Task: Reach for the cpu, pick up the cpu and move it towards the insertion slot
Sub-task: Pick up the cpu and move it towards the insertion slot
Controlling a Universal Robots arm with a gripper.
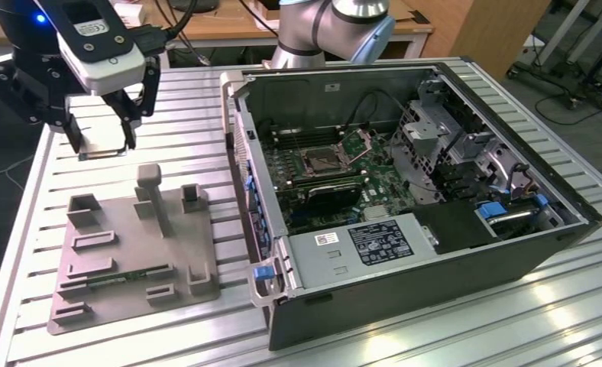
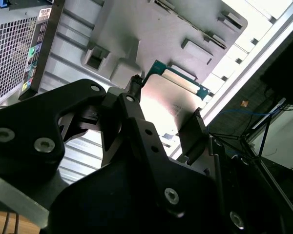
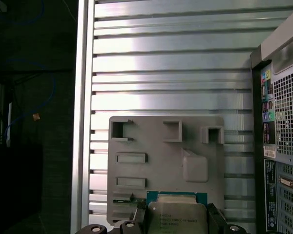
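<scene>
The exterior view stands off the arm, high and slanted, looking down across the ribbed metal table [image 1: 464, 329], with the grey fixture plate [image 1: 127, 252] on the exterior view's left and the open computer case [image 1: 413, 191] on its right. The first wrist view faces straight down on the table from well above, while the second wrist view sits close behind the gripper [image 2: 166, 100], tilted, looking along its black fingers [image 2: 141, 131]. All three share the fixture plate, part of the case and the cpu [image 2: 173, 112] clamped in the gripper.

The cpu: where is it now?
At the exterior view's left, the cpu is held between the jaws, near the grey fixture, outside the computer case.
</scene>
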